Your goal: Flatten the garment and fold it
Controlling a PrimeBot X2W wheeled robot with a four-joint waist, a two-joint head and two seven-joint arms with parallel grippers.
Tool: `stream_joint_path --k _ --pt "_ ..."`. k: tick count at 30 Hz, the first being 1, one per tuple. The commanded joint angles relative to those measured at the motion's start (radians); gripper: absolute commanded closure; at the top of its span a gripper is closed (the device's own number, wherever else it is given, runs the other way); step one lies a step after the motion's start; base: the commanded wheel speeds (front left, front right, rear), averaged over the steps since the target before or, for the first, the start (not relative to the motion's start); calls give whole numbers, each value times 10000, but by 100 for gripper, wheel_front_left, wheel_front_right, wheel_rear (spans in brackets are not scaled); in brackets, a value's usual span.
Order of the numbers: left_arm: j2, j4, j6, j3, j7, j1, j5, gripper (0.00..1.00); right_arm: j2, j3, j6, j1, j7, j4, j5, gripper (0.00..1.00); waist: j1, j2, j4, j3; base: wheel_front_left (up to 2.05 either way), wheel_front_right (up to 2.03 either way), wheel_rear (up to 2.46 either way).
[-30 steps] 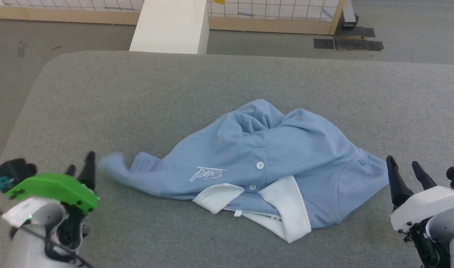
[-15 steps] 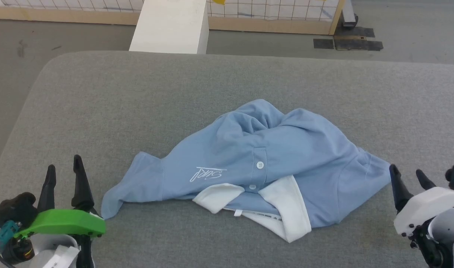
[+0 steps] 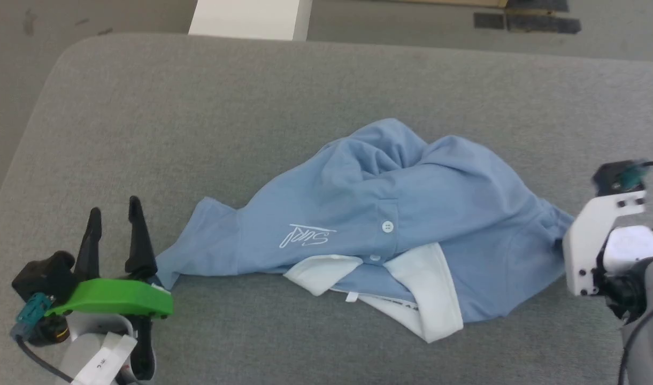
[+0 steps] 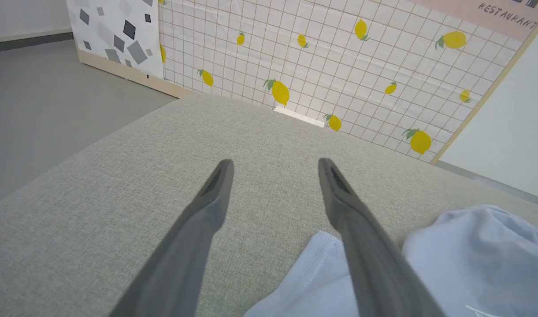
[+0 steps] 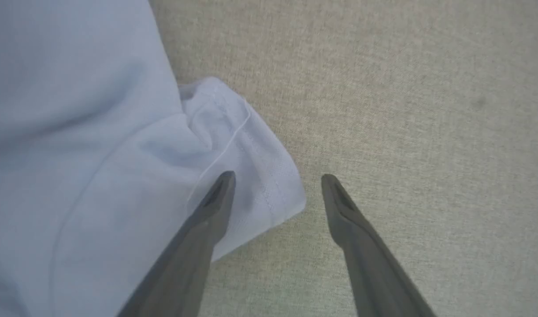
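Observation:
The garment (image 3: 412,198), a light blue polo shirt, lies crumpled in the middle of the grey padded table (image 3: 198,107), its white collar (image 3: 428,289) towards the near edge and its chest logo (image 3: 307,235) facing up. My left gripper (image 3: 115,211) stands open by the tip of the left sleeve (image 3: 208,240), holding nothing. In the left wrist view that sleeve (image 4: 313,273) lies beside the right finger of the left gripper (image 4: 275,162). My right gripper (image 5: 275,178) points down, open, astride the hem of the right sleeve (image 5: 260,176); its white wrist housing (image 3: 593,251) hides the fingers in the head view.
A white block (image 3: 251,18) stands beyond the table's far edge, and dark mats (image 3: 524,21) lie on the floor. A lemon-patterned tiled wall (image 4: 339,57) shows behind the table. The table's left corner (image 3: 64,59) is rounded.
The left sleeve has settled on the table and my left gripper has stayed in about the same place. My right gripper has turned downward over the right sleeve. The head camera has tilted down.

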Motion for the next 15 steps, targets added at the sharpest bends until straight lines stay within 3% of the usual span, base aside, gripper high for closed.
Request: stream_joint_path --k 1,7,8,9,10,15 --pt "-77 52 -79 -32 -70 -193 97 0 -106 221 33 20 379 97 132 0 0 0 272 307 0 0 0" --pt "-155 296 -208 -27 -84 -387 157 0 -436 1130 33 383 1482 291 829 0 0 0 381 518 0 0 0" --pt "-157 318 -222 -13 -85 -398 163 0 -465 1163 33 391 1518 293 912 59 0 0 370 515 0 0 0" --pt "-158 348 -239 0 -86 -404 169 0 -512 1165 33 358 1420 229 1000 87 0 0 338 495 0 0 0" --pt "-155 369 -245 11 -86 -410 180 0 -558 1140 33 311 1301 180 1046 100 0 0 302 477 0 0 0" --pt "-135 426 -286 67 -89 -408 266 0 -737 376 33 -86 354 -179 1127 100 0 0 38 231 0 0 0"
